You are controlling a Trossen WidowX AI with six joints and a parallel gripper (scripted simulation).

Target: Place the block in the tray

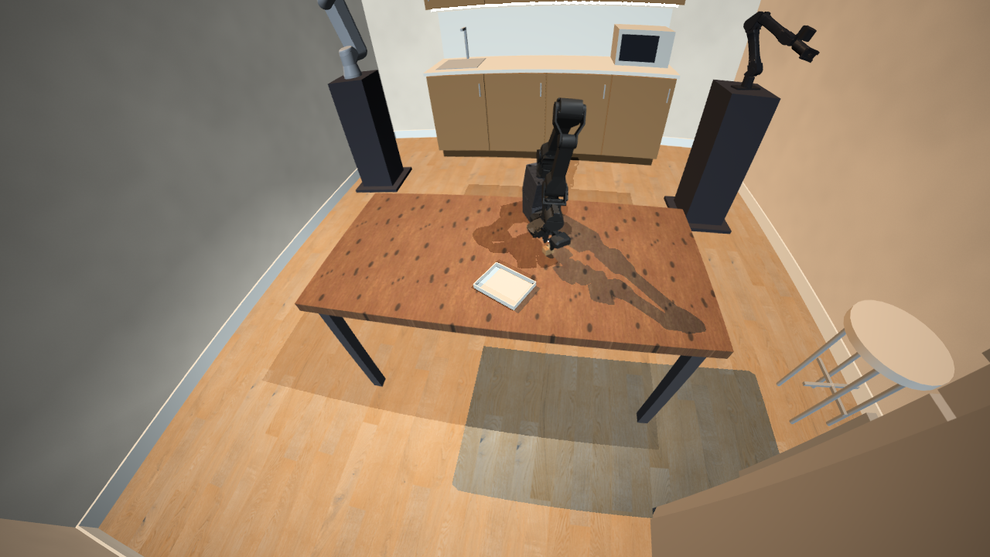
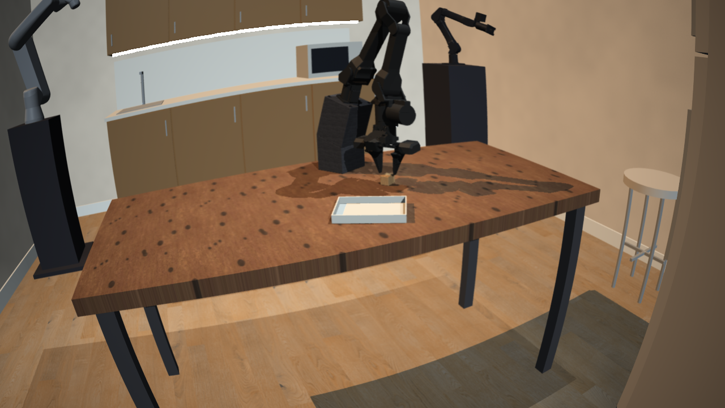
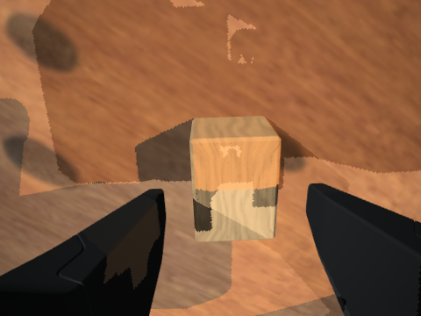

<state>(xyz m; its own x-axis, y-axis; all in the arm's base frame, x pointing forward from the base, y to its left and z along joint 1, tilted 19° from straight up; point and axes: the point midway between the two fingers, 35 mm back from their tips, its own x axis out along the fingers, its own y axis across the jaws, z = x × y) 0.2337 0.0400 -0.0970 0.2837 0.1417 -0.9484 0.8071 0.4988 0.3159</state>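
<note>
A small light wooden block [image 3: 234,178] rests on the brown table top, also seen in the exterior view [image 2: 387,179] and partly hidden under the arm in the top view [image 1: 547,244]. My gripper [image 3: 236,200] hangs just above it with the fingers open, one on each side of the block, not touching it; it also shows in the exterior view [image 2: 387,166]. The white tray [image 1: 504,285] [image 2: 369,208] with a cream floor lies flat on the table, nearer the front edge than the block, and is empty.
My arm's black base [image 2: 341,132] stands on the table's far edge behind the block. Two black pedestals with other arms [image 1: 366,131] [image 1: 726,152] stand behind the table. A round stool [image 1: 892,350] is at the right.
</note>
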